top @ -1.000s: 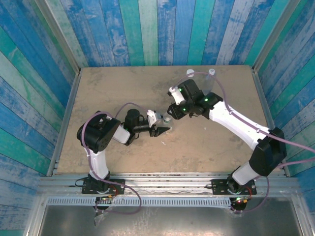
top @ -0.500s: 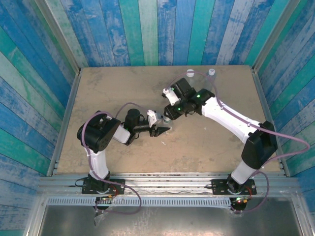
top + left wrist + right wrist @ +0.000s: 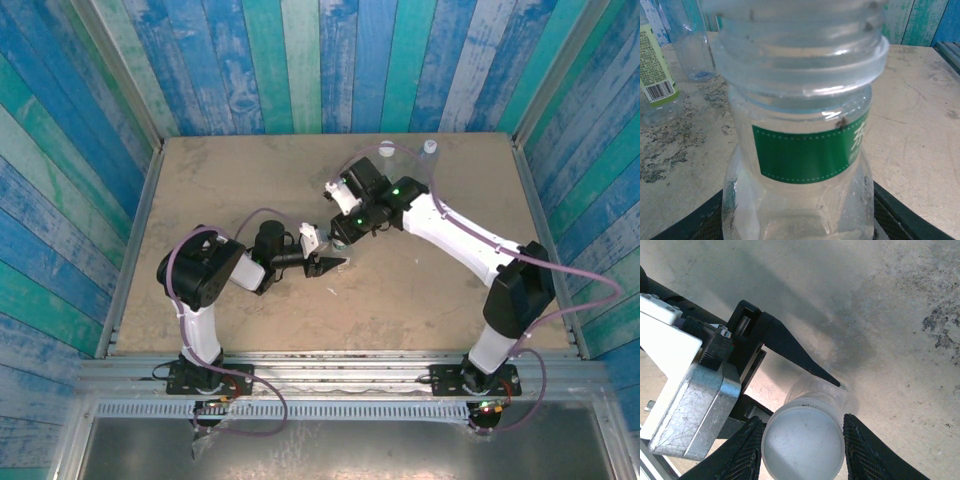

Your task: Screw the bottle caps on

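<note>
The short clear bottle (image 3: 805, 150) with a green label stands upright mid-table, and my left gripper (image 3: 797, 227) is shut on its lower body; black fingers (image 3: 700, 222) show at both sides. A white bottle cap (image 3: 801, 439) is just above the bottle's neck (image 3: 822, 390), with my right gripper (image 3: 802, 452) shut on it from above and mesh pads (image 3: 747, 452) on either side. From the top camera, the right gripper (image 3: 343, 230) hangs over the bottle (image 3: 338, 246) beside the left gripper (image 3: 335, 262). The taller pale-green-label bottle (image 3: 652, 70) and the blue-tinted bottle (image 3: 690, 45) stand behind.
Two bottles with white tops (image 3: 386, 148) (image 3: 430, 147) stand at the table's back edge, right of centre. Blue and green plank walls (image 3: 300, 60) enclose the tan table (image 3: 220, 180) on three sides. The left gripper's black finger (image 3: 795, 352) crosses the right wrist view.
The right arm has shifted slightly left, with its gripper over the bottle held by the left gripper. The left arm has stayed put.
</note>
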